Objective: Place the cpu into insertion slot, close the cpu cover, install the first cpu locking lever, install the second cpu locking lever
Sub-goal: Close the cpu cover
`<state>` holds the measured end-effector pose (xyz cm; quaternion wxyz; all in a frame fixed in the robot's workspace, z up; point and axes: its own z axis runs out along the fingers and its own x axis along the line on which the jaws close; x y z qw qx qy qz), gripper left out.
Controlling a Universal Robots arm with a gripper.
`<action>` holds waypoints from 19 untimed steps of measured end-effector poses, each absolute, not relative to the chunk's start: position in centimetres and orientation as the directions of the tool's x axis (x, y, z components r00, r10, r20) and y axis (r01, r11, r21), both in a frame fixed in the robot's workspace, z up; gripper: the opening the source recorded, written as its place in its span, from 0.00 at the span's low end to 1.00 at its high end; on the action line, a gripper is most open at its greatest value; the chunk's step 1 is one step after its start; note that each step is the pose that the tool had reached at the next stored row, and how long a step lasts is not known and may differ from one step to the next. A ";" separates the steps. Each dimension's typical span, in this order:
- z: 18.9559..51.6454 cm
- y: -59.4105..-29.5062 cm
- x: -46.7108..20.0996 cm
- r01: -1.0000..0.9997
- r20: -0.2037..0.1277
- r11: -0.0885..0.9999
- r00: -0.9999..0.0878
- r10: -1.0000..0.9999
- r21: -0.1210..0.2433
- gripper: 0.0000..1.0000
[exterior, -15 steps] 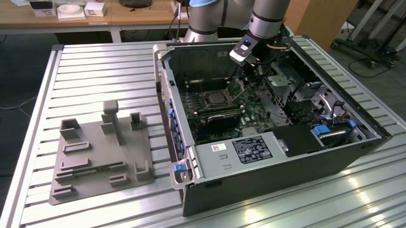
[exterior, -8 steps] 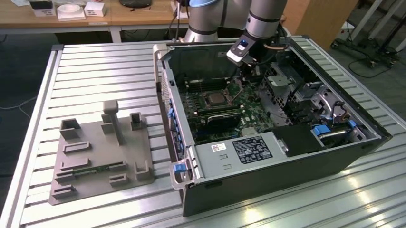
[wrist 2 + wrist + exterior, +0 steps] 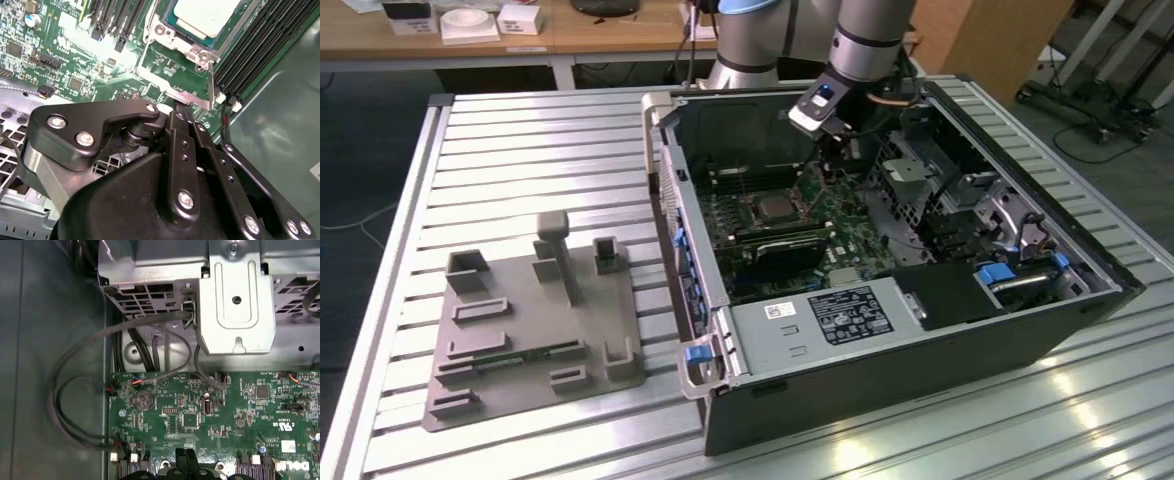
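The gripper (image 3: 186, 457), fingers pressed together with nothing visible between them, hangs just to the exterior view's right of the insertion slot (image 3: 753, 208). In that slot lies the cpu (image 3: 207, 15), and the cpu cover (image 3: 182, 44) looks to be raised open beside it. So near the slot, a sideways slip could scrape the motherboard (image 3: 225, 410) or bend the thin cover.

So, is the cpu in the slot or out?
In. The cpu lies flat within the slot, its silver rim around it.

green mobo (image 3: 225, 410), silvery cpu (image 3: 207, 15), grey slatted tbl (image 3: 520, 150)
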<state>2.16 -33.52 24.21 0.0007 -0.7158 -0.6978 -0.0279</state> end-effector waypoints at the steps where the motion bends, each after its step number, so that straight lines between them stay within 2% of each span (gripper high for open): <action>1: 24.2 -33.5 2.0 0.999 0.041 -0.026 0.025 0.999 0.038 0.11; 19: 24.1 -33.4 -0.9 0.999 0.043 -0.026 0.025 0.999 0.038 0.11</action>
